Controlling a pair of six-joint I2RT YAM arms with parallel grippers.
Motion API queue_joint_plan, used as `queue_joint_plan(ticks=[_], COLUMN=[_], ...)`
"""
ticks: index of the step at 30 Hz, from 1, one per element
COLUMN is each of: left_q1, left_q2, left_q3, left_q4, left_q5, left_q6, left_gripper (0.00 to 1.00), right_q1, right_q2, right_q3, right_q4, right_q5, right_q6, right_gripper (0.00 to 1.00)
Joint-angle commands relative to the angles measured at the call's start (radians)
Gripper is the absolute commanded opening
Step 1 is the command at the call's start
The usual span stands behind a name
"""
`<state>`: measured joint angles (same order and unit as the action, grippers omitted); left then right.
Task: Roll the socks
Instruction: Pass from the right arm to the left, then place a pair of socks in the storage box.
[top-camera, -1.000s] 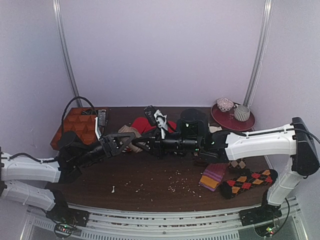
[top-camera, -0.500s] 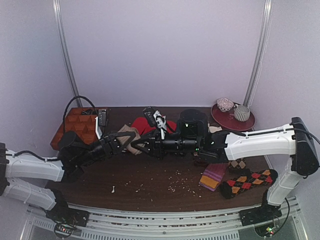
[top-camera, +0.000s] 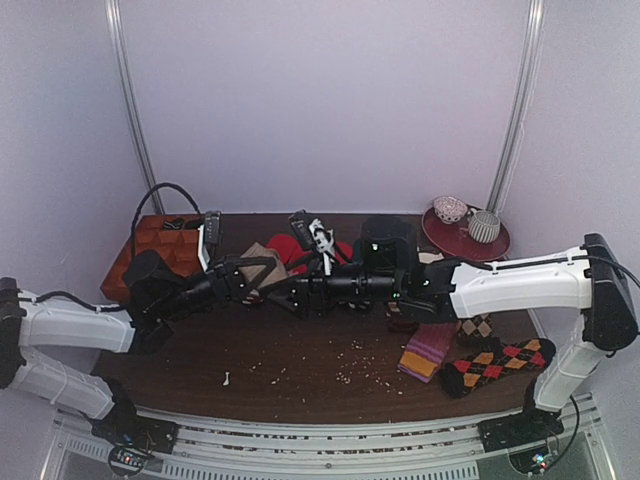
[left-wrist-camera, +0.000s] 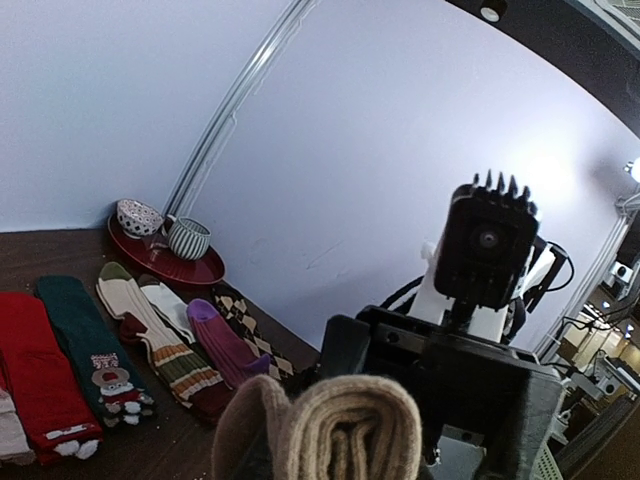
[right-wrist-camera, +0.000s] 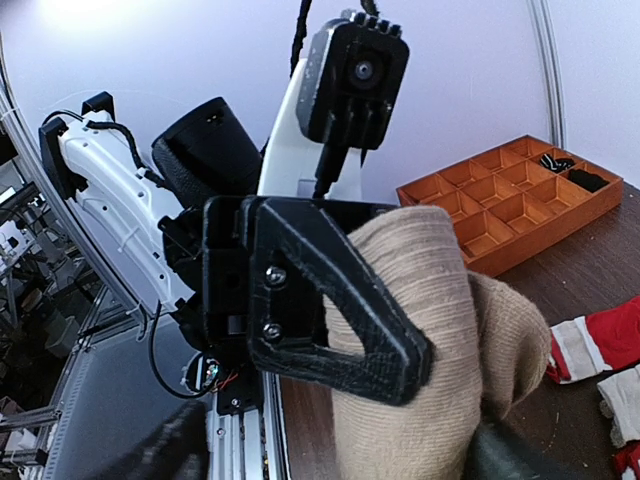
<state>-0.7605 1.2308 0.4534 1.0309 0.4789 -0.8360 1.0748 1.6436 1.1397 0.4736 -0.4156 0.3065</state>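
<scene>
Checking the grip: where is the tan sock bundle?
Top view, left of centre: the tan sock bundle sits in the left claw, near the red socks.

The socks (right-wrist-camera: 440, 290) are tan ribbed knit cloth, soft, matt and slightly fuzzy. The left hand (top-camera: 258, 272) is matt black plastic with a faint grain, and it has small bright metal screws. The arm shells (top-camera: 520, 285) are smooth white plastic with a mild gloss. The desk (top-camera: 300, 375) is dark brown wood, smooth with a low sheen and dusted with pale crumbs. The compartment tray (right-wrist-camera: 500, 200) is matt orange-brown; whether it is plastic or wood cannot be told. The red plate (left-wrist-camera: 203, 273) is glossy. The patterned bowl (left-wrist-camera: 138, 217) and ribbed cup (left-wrist-camera: 187, 238) look like glazed ceramic.
</scene>
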Motion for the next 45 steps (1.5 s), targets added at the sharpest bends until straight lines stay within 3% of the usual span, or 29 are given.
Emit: queue_joint_plan(ticks=[1,6,10,15,21,26,31,36,45], left_q1=[0.084,0.263,0.429,0.511,0.691,0.752,0.763,0.763,0.763], left_q2=[-0.075,-0.163,-0.137,-0.054,0.056,0.195,0.271,0.353,0.45], left_q3=[0.067,0.236,0.343,0.491,0.508,0.57,0.577,0.647,0.691], left_q4=[-0.125,-0.645,-0.885,-1.152,-1.226,-1.314,-1.245,-1.314,-1.401], left_q5=[0.155,0.123,0.105,-0.076,-0.214,-0.346,-0.372,-0.402,-0.363], left_q6=[0.047,0.276,0.36,0.537,0.638,0.775,0.836,0.951,1.026], left_gripper=[0.0,0.0,0.0,0.0,0.0,0.0,0.0,0.0,0.0], right_q1=[-0.045,-0.128,-0.15,-0.175,-0.194,-0.197,-0.199,-0.199,-0.202], right_q2=[-0.082,-0.236,-0.291,-0.321,-0.318,-0.329,-0.329,-0.337,-0.322], right_q3=[-0.035,-0.169,-0.239,-0.352,-0.455,-0.507,-0.54,-0.569,-0.58], right_q4=[0.024,0.034,0.009,0.069,0.104,0.109,0.112,0.12,0.134], right_q5=[0.035,0.1,0.121,0.083,0.058,0.066,0.057,0.053,0.03], right_q6=[0.005,0.004,-0.007,0.047,0.052,0.042,0.037,0.042,0.055], right_gripper=[1.0,1.0,1.0,1.0,1.0,0.98,0.95,0.92,0.86])
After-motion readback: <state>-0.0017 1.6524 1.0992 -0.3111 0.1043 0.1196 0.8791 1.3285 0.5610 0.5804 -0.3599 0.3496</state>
